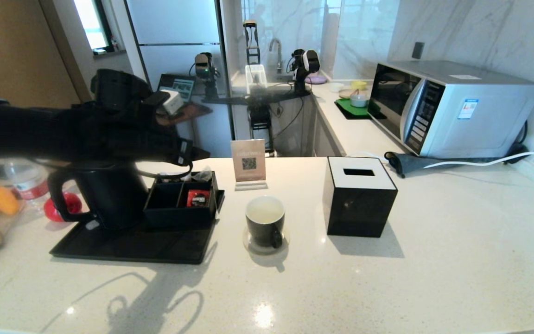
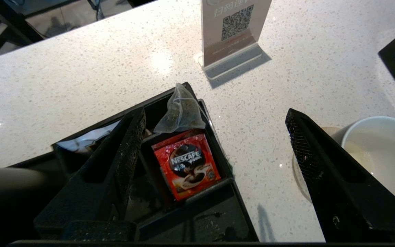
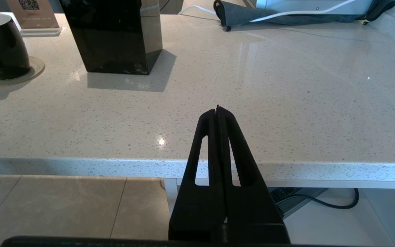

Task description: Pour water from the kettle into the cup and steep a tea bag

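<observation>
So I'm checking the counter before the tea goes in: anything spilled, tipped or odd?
Nothing spilled or tipped. The cup sits upright on its coaster, the kettle upright on the black tray. One small thing: the tea bag leans up against the organizer's corner rather than lying flat like the red Nescafe sachet.

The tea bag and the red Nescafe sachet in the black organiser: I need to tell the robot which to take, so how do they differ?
The tea bag is a see-through pyramid pouch with dark leaves inside; the Nescafe sachet is a flat, opaque red packet with printed branding. The tea bag leans against the organiser wall, while the sachet lies tilted, face up. They sit in neighbouring compartments, touching, between the open left pincer's fingers in the wrist view.
</observation>
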Motion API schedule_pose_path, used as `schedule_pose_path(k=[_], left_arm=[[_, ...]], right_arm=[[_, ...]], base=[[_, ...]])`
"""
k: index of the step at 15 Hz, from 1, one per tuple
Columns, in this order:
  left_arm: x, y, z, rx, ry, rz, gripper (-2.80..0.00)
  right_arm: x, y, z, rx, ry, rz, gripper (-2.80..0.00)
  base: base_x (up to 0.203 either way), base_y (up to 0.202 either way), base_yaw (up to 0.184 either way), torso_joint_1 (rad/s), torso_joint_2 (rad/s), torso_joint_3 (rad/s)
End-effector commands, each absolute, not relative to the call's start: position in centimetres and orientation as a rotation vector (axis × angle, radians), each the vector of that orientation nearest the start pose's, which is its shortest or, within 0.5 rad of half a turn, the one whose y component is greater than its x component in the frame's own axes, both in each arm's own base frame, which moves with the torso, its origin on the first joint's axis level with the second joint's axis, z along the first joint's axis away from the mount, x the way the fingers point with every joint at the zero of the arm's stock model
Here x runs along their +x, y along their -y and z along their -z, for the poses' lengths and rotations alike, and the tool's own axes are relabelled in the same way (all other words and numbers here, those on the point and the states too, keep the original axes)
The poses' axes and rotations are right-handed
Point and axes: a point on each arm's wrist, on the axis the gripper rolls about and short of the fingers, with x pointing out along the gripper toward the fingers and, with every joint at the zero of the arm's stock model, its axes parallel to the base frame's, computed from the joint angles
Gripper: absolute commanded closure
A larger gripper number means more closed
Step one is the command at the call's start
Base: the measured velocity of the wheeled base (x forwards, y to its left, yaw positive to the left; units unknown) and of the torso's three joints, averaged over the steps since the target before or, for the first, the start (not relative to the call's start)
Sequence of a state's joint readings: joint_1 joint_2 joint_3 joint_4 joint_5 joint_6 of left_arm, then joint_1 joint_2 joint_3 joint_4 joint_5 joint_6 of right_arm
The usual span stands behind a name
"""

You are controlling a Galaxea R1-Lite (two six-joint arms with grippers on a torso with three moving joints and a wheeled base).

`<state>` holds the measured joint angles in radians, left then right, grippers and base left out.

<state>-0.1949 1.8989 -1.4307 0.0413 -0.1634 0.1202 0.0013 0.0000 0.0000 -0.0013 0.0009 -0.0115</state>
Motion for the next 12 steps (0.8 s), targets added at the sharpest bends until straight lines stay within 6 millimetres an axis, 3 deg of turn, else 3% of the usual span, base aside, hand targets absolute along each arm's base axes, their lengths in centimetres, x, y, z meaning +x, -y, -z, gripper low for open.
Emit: schedule_pose_path(k=[1,4,12], left_arm=[[39.0,8.5,-19.8,0.130,-0.540,0.389,-2.80],[39.9,9.5,-18.4,0.137,-0.568,0.404,-2.80],[42.0,9.4,-16.0,0.150,-0.598,0.370,-2.80]], right_arm=[[-2.3,0.0,-7.6,-0.012,0.002,-0.003,0.00],[-2.3,0.0,-7.6,-0.012,0.002,-0.003,0.00],[-2.3,0.0,-7.6,-0.012,0.002,-0.003,0.00]], base=[[0.000,0.000,0.000,0.000,0.00,0.000],[0.000,0.000,0.000,0.000,0.00,0.000],[0.000,0.000,0.000,0.000,0.00,0.000]])
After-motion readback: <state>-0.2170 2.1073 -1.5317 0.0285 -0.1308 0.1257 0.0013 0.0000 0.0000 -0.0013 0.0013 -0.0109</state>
